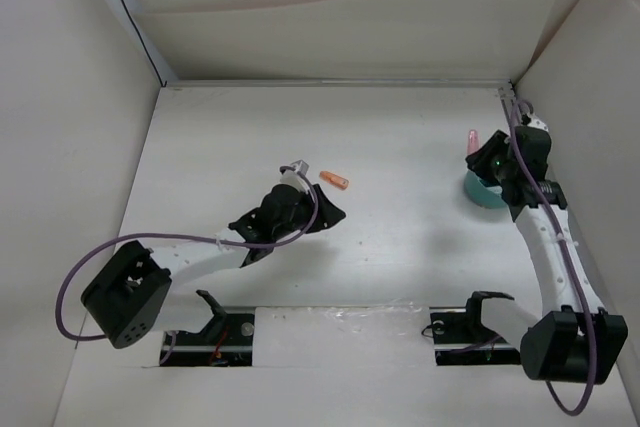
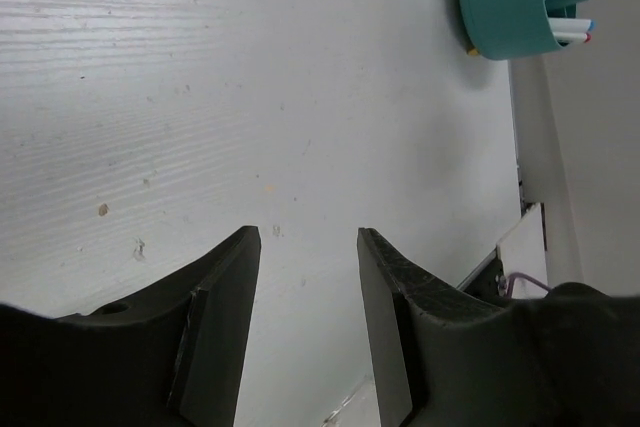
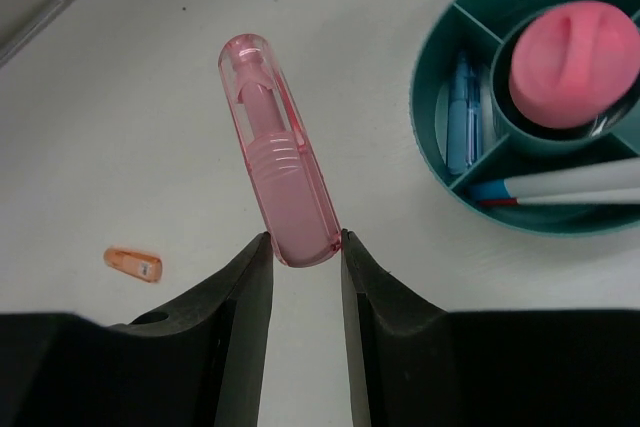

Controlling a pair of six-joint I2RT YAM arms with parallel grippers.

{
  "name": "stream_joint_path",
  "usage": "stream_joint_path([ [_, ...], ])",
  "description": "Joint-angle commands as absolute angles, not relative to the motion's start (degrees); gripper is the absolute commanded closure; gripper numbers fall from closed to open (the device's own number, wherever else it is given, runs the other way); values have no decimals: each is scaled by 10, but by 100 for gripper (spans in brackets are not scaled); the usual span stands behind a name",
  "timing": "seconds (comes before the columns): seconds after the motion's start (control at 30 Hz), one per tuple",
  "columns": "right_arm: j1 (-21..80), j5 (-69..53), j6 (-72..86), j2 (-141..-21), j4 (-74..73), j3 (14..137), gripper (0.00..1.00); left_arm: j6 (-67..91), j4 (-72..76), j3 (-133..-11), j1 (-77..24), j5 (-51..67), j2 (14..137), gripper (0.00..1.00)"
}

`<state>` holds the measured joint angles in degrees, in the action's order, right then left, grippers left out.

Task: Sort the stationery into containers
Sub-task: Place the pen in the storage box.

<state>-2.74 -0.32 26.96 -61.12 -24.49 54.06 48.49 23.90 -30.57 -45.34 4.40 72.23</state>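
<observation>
Right wrist view: the right tool [image 3: 305, 247] is closed narrowly on the near end of a clear pink piece [image 3: 275, 162]. Only its rounded tip sits between the fingers, and the rest juts forward, leaning a little left, above the table [image 3: 120, 97]. Ahead and to the tool's right stands the teal organizer [image 3: 424, 122]. A pink-topped cylinder [image 3: 572, 62] fills its hub, a light blue capsule [image 3: 462, 112] stands in one compartment, and a pen [image 3: 570, 185] lies across the next. To the tool's left, an orange piece [image 3: 133, 263] lies loose on the table. With so short a hold, the main risk I see is the pink piece pivoting or slipping out during the swing toward the organizer. Its free end could also catch the rim or a divider, or nudge the pen, and drop outside. The left tool [image 2: 307, 237], jaws partly apart with nothing between them, hangs over bare table, the orange piece far ahead to its left.
</observation>
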Motion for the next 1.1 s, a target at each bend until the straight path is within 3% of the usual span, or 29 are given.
stream_joint_path([
  [0.0, -69, -92, 314, -588, -233, 510, 84, 467, 281, -330, -454, 76, 717, 59],
  [0.17, -152, -211, 358, -566, -195, 469, 84, 467, 281, -330, -460, 82, 697, 58],
  [0.4, -194, -312, 477, -555, -105, 408, 84, 467, 287, -317, -465, 82, 664, 58],
  [0.7, -213, -316, 622, -535, -41, 357, 84, 467, 276, -312, -465, 76, 644, 58],
  [1.07, -262, -333, 664, -575, -18, 332, 84, 472, 281, -307, -465, 76, 639, 57],
])
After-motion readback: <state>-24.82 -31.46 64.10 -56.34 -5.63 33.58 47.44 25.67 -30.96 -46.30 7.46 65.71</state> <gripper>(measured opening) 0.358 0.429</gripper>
